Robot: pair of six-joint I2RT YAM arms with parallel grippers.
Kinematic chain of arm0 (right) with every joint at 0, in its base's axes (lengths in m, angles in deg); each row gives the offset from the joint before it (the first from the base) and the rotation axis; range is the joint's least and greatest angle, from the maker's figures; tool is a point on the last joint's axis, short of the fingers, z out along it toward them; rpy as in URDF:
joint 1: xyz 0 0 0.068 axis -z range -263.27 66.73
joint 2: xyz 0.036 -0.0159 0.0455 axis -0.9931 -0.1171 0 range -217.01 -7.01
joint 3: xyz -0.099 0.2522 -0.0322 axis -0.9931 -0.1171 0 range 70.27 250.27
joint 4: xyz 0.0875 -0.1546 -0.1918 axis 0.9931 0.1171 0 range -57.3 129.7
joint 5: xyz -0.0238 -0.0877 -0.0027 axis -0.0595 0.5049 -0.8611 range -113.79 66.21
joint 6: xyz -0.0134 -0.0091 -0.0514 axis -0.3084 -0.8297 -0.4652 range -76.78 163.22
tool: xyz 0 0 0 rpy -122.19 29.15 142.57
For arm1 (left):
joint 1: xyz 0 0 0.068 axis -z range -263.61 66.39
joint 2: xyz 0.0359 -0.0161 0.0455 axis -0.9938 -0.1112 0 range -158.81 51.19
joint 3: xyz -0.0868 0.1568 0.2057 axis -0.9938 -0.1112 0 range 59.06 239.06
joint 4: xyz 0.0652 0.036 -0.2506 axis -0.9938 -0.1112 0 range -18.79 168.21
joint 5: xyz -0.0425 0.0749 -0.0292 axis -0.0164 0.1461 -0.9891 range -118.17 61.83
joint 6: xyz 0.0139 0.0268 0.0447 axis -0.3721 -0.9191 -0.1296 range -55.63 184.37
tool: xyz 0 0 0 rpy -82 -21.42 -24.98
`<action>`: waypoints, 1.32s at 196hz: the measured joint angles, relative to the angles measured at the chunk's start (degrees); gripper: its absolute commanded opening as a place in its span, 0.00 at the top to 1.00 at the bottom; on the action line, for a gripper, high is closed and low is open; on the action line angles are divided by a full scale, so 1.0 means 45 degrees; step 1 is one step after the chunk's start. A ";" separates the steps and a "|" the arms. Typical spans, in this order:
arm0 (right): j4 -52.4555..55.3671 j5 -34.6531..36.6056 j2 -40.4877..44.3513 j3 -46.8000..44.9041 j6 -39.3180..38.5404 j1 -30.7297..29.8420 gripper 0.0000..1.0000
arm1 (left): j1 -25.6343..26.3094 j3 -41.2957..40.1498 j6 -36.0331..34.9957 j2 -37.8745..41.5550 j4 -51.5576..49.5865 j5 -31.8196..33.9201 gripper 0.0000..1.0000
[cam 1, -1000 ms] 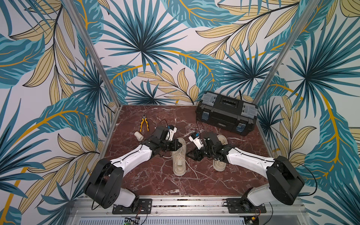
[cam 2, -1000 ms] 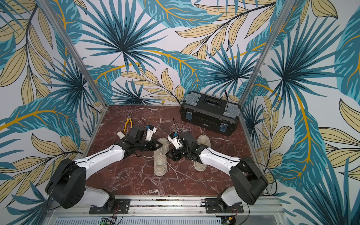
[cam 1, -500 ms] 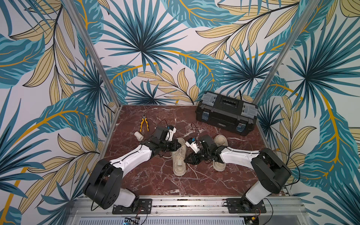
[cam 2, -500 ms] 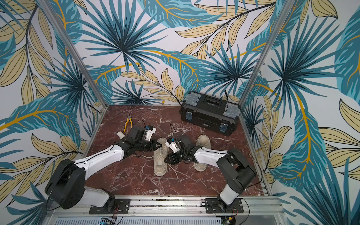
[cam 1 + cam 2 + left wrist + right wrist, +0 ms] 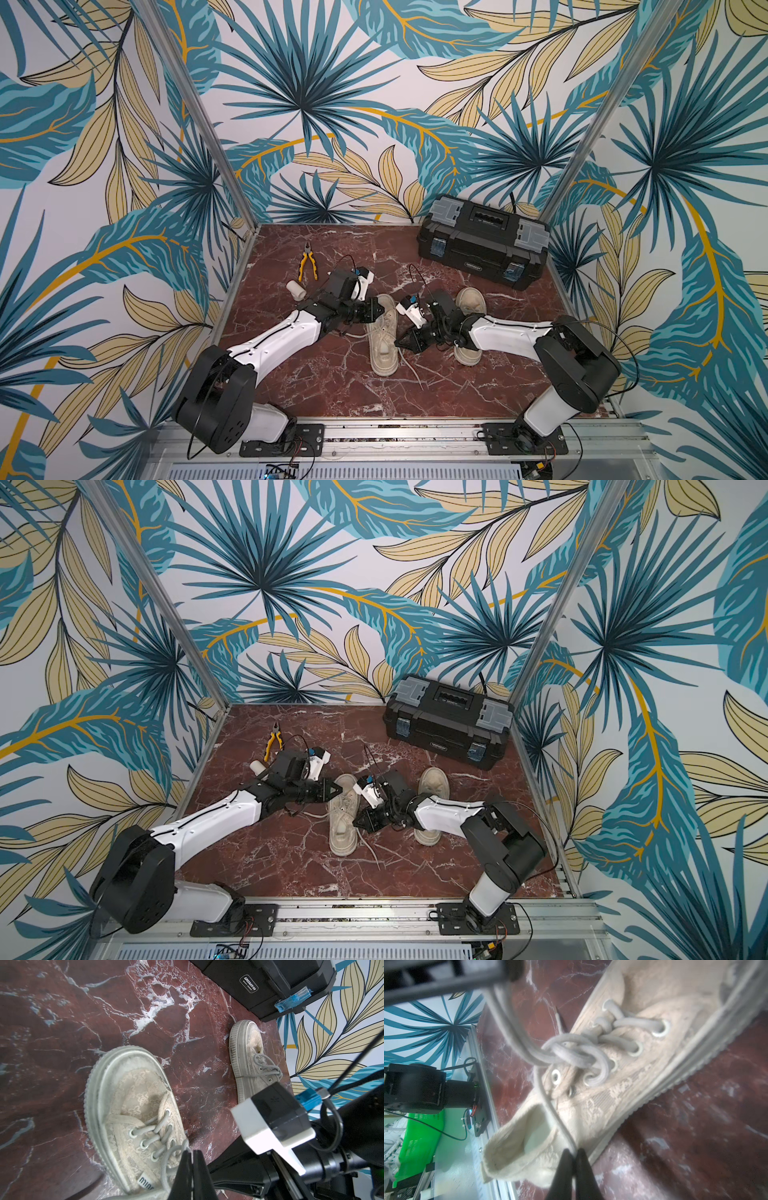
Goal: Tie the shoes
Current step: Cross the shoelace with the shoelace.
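While the shoes (image 5: 383,347) are lying mid-frame in a top view, left gripper (image 5: 191,1154) and right gripper (image 5: 574,1152) are each pinching soft, likely slippery lace (image 5: 550,1109), jaws closed or nearly so; holding near the knot (image 5: 571,1053) is looking safest.

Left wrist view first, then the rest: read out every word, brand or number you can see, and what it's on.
"GREENER": oval badge on the black toolbox, left wrist view; the small line beneath it is too small to read.
"MIU", upside down: white tag on the side of the nearer shoe, left wrist view; further letters unclear.
Top views: the toolbox badge is too small to read.
Right wrist view: no text.
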 measured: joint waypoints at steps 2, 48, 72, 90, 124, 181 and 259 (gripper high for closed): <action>0.0029 0.0044 0.0053 -0.0029 0.0005 0.0005 0.95 | 0.0000 0.0000 -0.0010 0.0010 -0.0024 0.0019 1.00; 0.0879 0.0724 0.1064 -0.0491 -0.0005 0.0282 0.93 | 0.0000 0.0000 -0.0180 0.0107 -0.0287 0.0306 1.00; 0.0957 0.0636 0.1112 -0.0500 -0.0010 0.0296 0.93 | -0.0005 0.0000 -0.0194 0.0107 -0.0296 0.0325 1.00; 0.0884 0.0447 0.0971 -0.0437 0.0053 0.0233 0.93 | -0.0010 0.0000 -0.0209 0.0107 -0.0296 0.0359 1.00; 0.0413 0.0029 0.0189 -0.0058 0.0355 -0.0379 0.92 | -0.0010 0.0000 -0.0214 0.0112 -0.0301 0.0413 1.00; 0.0248 0.0029 0.0034 0.0121 0.0427 -0.0787 0.80 | -0.0010 0.0000 -0.0219 0.0112 -0.0335 0.0452 1.00; 0.0359 0.0063 0.0121 0.0019 0.0379 -0.0670 0.86 | -0.0010 0.0000 -0.0233 0.0214 -0.0437 0.0486 1.00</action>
